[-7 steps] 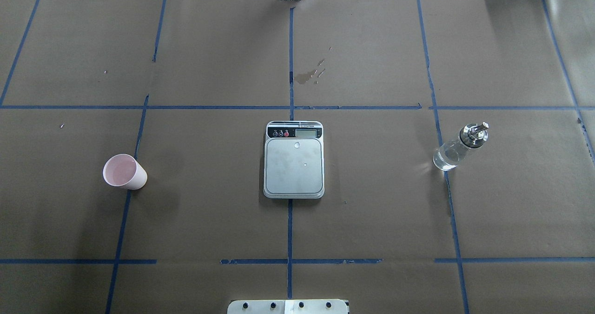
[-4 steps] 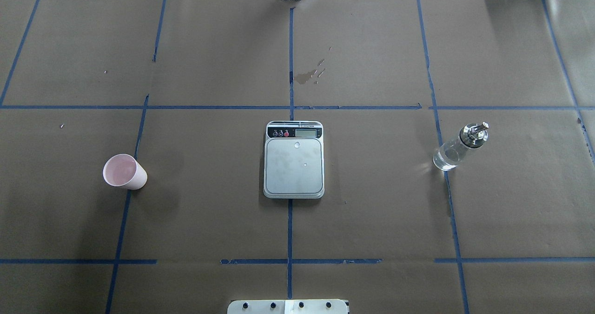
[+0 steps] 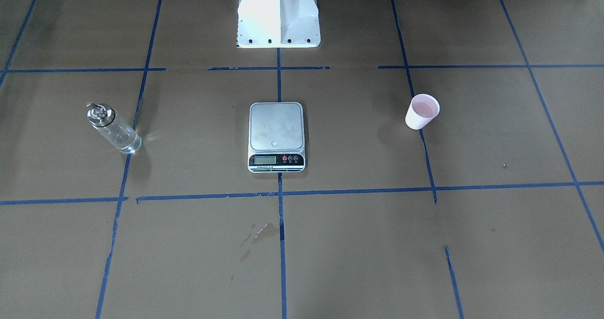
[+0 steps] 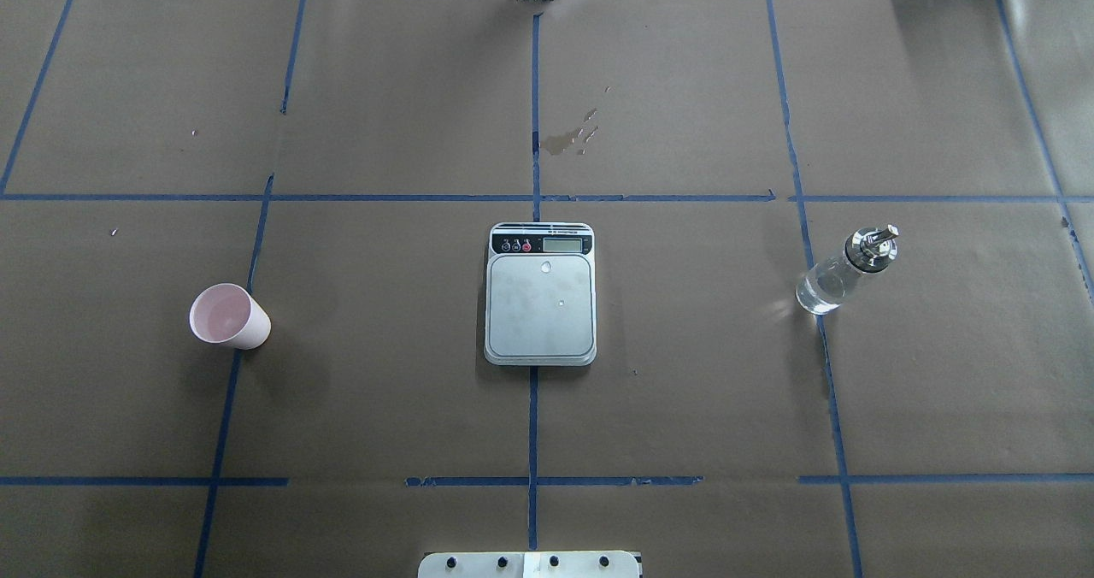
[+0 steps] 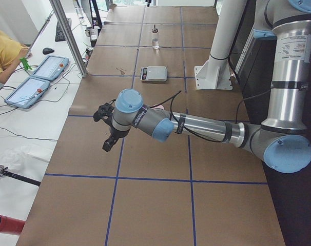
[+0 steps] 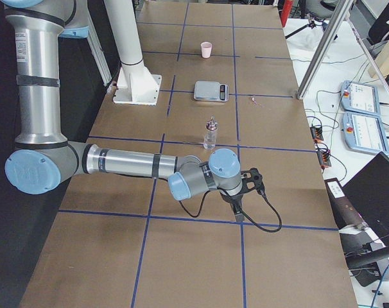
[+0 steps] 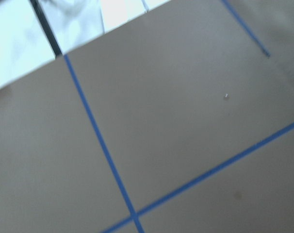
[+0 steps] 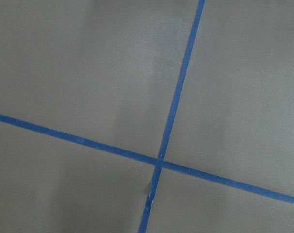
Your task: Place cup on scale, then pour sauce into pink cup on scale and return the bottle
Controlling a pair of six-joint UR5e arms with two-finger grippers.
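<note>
Cup (image 4: pixel 229 316) waits untouched, neither claw near it: the left gripper (image 5: pixel 109 142) hangs over the table (image 4: pixel 385 407) toward its left end, the right gripper (image 6: pixel 238 210) toward its right end, and both are open. Outward, it stands upright nearer the left edge, the bottle (image 4: pixel 842 272) nearer the right edge, the scale (image 4: pixel 540 304) midway, not yet bearing it. Every step remains

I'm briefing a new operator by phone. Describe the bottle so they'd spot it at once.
Find the scale at the middle of the brown table. In the overhead view, the bottle stands to its right on a blue tape line. It is clear glass with a shiny metal pourer, unlike the pink cup opposite.
</note>
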